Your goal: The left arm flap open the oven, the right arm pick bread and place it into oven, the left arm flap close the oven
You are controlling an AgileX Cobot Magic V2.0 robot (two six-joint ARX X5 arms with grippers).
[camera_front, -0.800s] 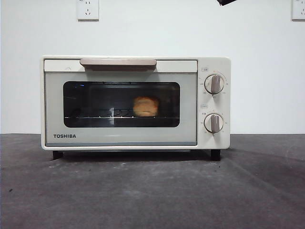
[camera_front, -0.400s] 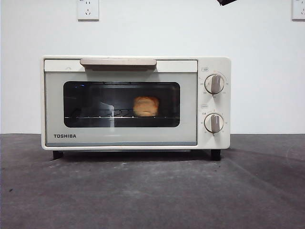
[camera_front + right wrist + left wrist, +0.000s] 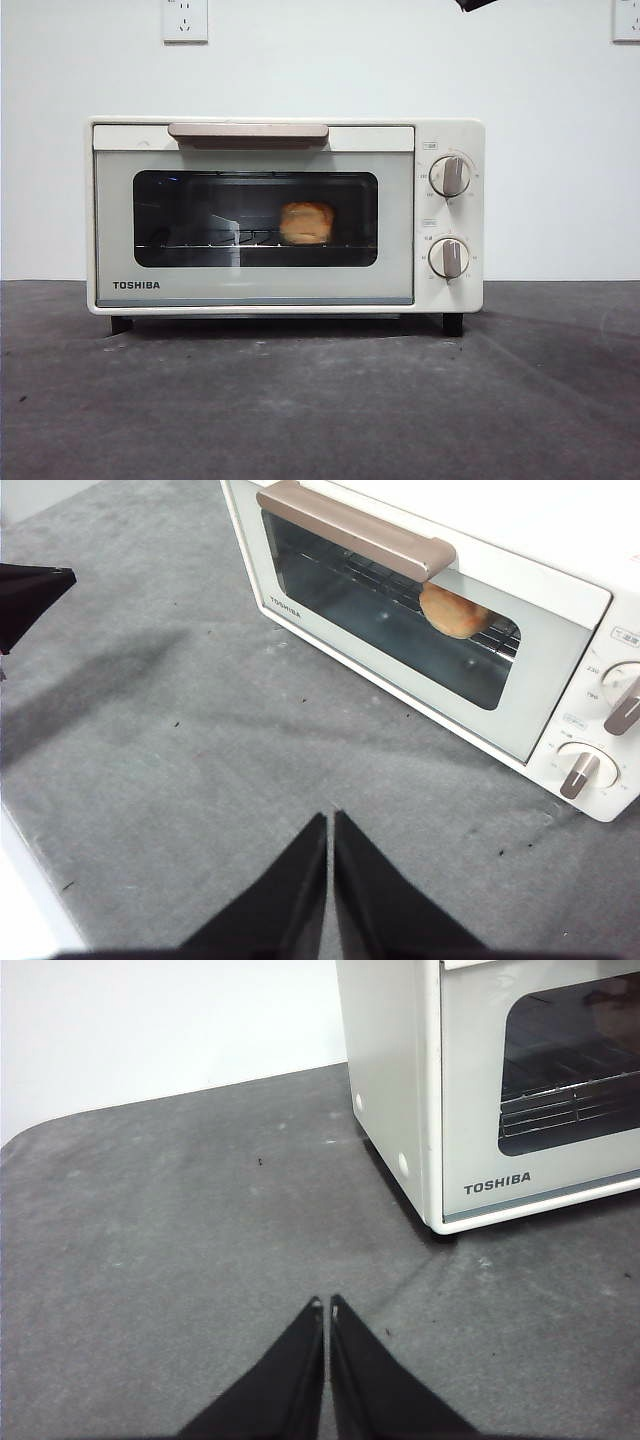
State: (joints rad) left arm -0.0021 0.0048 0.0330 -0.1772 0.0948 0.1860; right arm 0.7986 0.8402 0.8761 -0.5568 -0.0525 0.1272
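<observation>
The cream-white TOSHIBA oven (image 3: 440,290) stands in the middle of the table with its glass door closed and its beige handle (image 3: 248,131) up. Through the glass the golden bread (image 3: 306,222) rests on the wire rack, right of the window's centre; the right wrist view shows the bread (image 3: 452,612) behind the door too. My left gripper (image 3: 327,1305) is shut and holds nothing, hovering over bare mat off the oven's (image 3: 395,1080) left front corner. My right gripper (image 3: 331,818) is shut and holds nothing, pulled back above the mat in front of the oven (image 3: 560,695).
A dark grey mat (image 3: 320,400) covers the table. Two wall sockets (image 3: 184,19) sit high on the white wall behind. A black arm tip (image 3: 474,4) pokes in at the top edge. The left arm's tip (image 3: 30,595) shows in the right wrist view.
</observation>
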